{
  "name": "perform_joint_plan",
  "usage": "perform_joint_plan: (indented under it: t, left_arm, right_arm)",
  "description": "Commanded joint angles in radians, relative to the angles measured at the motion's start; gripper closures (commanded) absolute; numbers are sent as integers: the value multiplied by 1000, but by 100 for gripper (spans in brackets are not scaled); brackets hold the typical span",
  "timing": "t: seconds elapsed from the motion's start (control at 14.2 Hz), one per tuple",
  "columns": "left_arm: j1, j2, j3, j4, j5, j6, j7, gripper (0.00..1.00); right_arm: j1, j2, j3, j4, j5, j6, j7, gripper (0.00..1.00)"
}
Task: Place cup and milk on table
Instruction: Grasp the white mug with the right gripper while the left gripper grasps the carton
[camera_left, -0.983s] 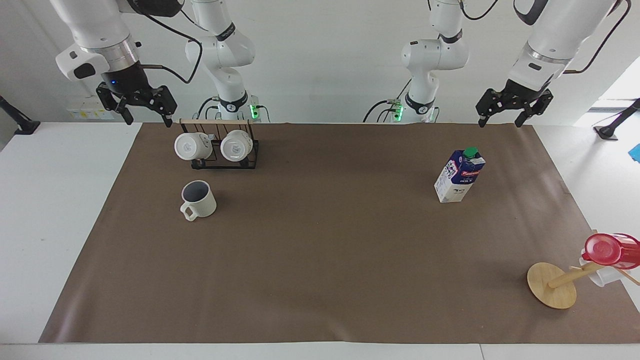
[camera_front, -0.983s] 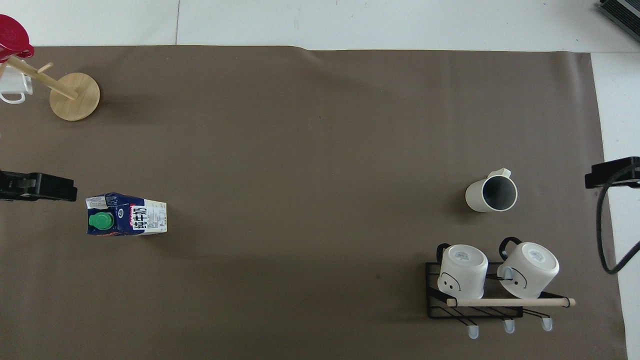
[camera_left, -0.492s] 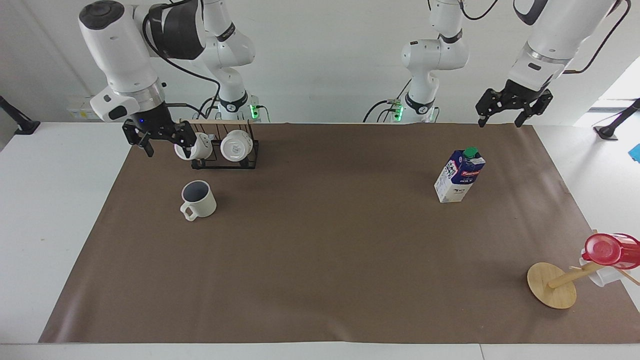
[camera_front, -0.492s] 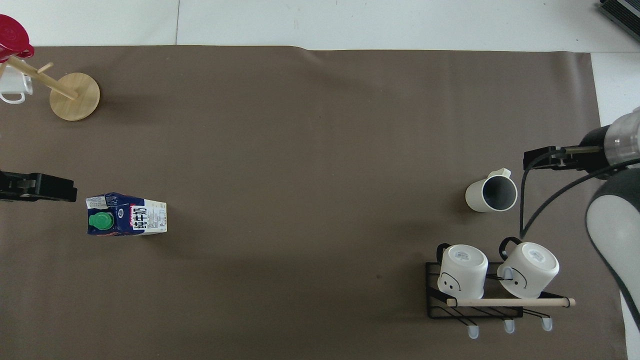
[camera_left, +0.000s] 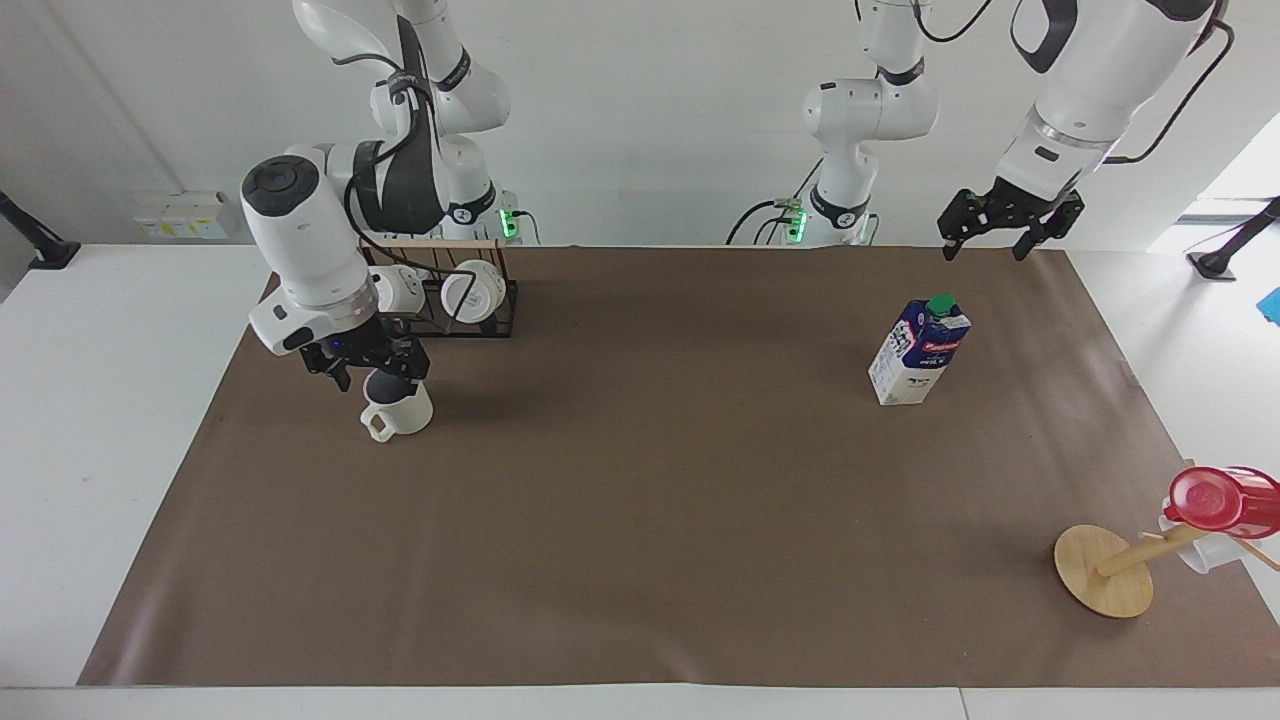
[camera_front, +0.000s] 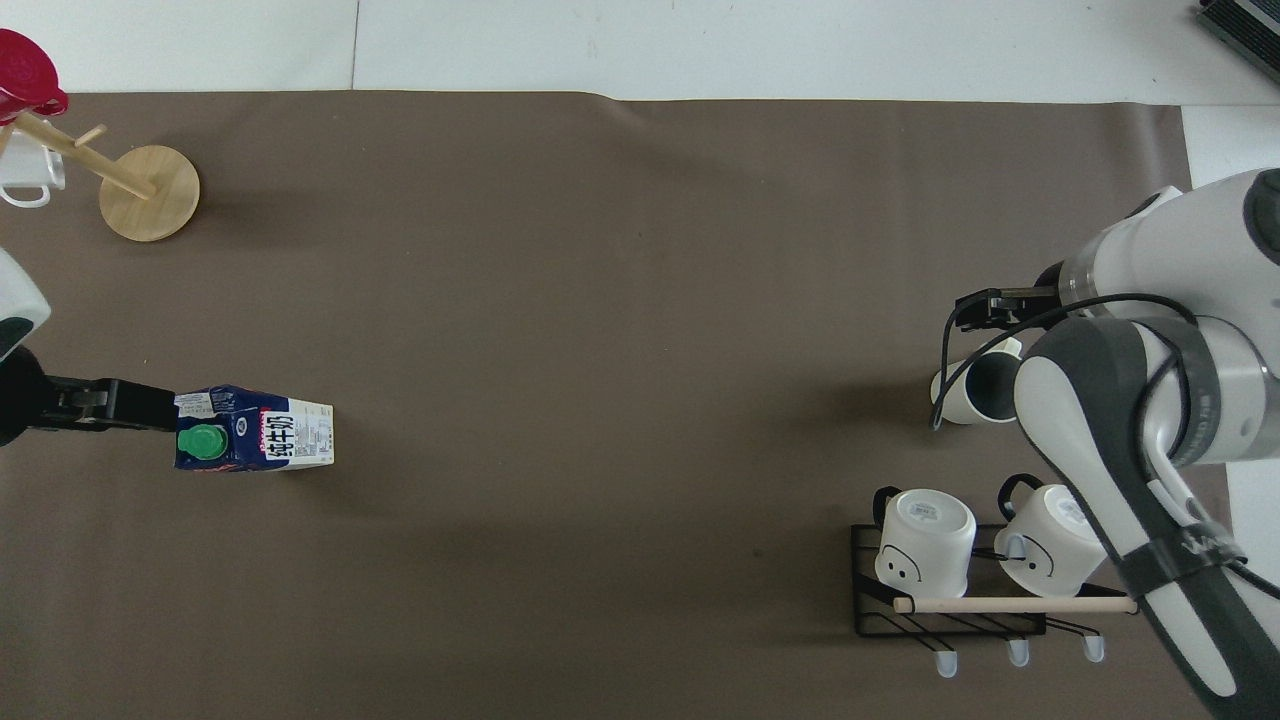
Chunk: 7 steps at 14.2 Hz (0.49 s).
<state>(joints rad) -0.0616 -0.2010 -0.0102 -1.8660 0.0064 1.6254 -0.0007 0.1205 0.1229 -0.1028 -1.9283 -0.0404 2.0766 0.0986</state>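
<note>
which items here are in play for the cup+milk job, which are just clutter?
In play:
- cup, right gripper just above it
- milk, upright, left gripper high above the table

Clutter:
- two white mugs on black rack
- red cup on wooden stand

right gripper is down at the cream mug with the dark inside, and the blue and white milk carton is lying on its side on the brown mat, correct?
Not quite. The tall blue-and-white milk carton with the green screw cap stands upright on the brown mat, as the facing view shows. And the right gripper isn't down yet: it is still coming down above the cream-white ceramic mug with the dark grey interior.
</note>
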Motion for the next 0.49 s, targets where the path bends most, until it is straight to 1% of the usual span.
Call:
perform_joint_plan:
  t: [0.0,0.14,0.35,0.42]
  left_arm:
    - [9,-51,-2,-96,-13,89,16,0]
    - [0,-55,-4,-137,-13,142,16,0]
    - [-6,-89,-5,-260,-13,259,16,0]
    - [-7,-89,-5,-286,-13,295,18,0]
  right_arm:
    - [-4,-23,3,-124,0,103,29,0]
    - [-4,-32,3,-153,0,122,36,0]
    - [-2,-35,3,-162,2,122,44,0]
    - [-2,-35,3,-163,2,119,47,0]
